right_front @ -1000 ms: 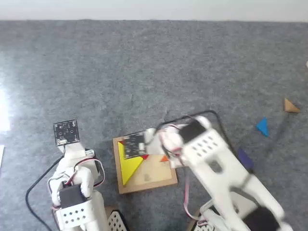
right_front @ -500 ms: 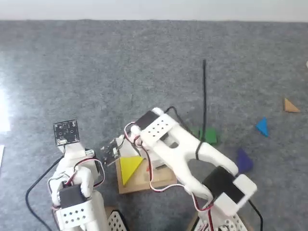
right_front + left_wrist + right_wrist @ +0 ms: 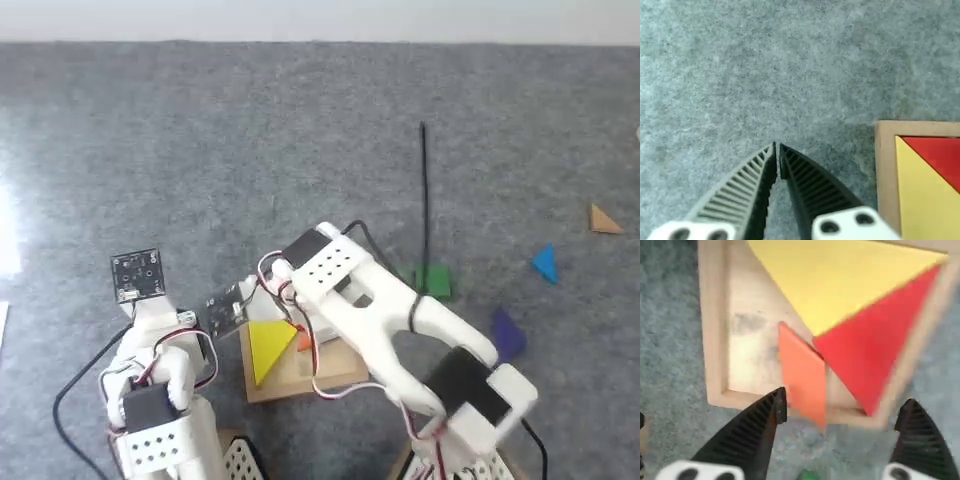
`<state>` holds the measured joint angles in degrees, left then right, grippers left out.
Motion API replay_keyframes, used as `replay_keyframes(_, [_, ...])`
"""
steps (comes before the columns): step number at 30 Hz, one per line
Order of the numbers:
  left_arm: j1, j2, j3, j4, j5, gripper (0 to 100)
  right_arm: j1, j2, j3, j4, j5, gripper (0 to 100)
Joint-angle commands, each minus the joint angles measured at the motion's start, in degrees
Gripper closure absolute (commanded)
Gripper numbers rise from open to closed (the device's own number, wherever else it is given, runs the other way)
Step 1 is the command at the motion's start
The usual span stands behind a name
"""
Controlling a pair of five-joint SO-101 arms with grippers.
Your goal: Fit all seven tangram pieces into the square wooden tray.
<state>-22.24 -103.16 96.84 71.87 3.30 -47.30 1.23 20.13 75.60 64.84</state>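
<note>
The left arm (image 3: 155, 385) sits folded up close to the surface's near edge, toward its left corner, with the wrist aimed downward. The left claw (image 3: 777, 146) points down at the surface, its two ribbed fingers (image 3: 745, 190) closed together so that the tips meet. The right arm (image 3: 400, 320) rises from the near edge further right and leans leftward, bent at the elbow, its wrist tipped down. The right claw (image 3: 845, 402) is spread wide, with its dark fingers well apart.
</note>
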Motion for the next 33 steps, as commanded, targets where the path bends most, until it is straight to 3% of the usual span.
replay_keyframes(1, [-0.2,-1.0,-0.4,0.4,-0.3,99,3.6,-13.8,3.9,0.8,-2.2,74.1])
replay_keyframes(7, [-0.2,-1.0,-0.4,0.4,-0.3,99,4.1,-27.7,19.3,-5.6,-11.3,94.1])
replay_keyframes(17, [-0.2,-1.0,-0.4,0.4,-0.3,99,4.9,-10.2,19.3,-13.0,-23.3,94.9])
replay_keyframes(23, [-0.2,-1.0,-0.4,0.4,-0.3,99,4.0,-10.0,18.6,-13.4,-23.5,97.4])
replay_keyframes(33, [-0.2,-1.0,-0.4,0.4,-0.3,99,7.3,-3.6,17.9,-25.8,-22.2,97.2])
